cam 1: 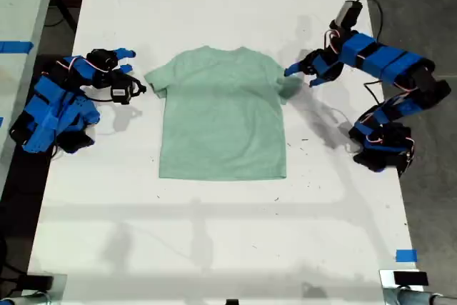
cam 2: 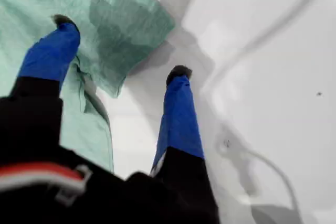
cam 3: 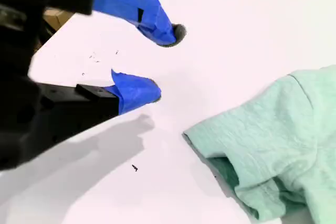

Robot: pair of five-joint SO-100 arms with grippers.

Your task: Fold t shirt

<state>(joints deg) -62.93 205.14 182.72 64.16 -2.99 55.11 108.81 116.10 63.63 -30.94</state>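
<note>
one t shirt (cam 1: 223, 113) laid flat on table (cam 1: 214, 233) | first gripper (cam 1: 300, 73) jaws spread over sleeve | second gripper (cam 1: 127, 62) jaws parted, nothing held

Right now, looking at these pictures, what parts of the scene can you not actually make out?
- Whether my first end effector touches the t shirt sleeve: the first wrist view shows one finger over the cloth, but contact is unclear.
- The t shirt's underside: hidden in all views by its own cloth.
- The object at the exterior view's bottom right corner: cut off by the edge.
- Specks on the table: too small to identify.
</note>
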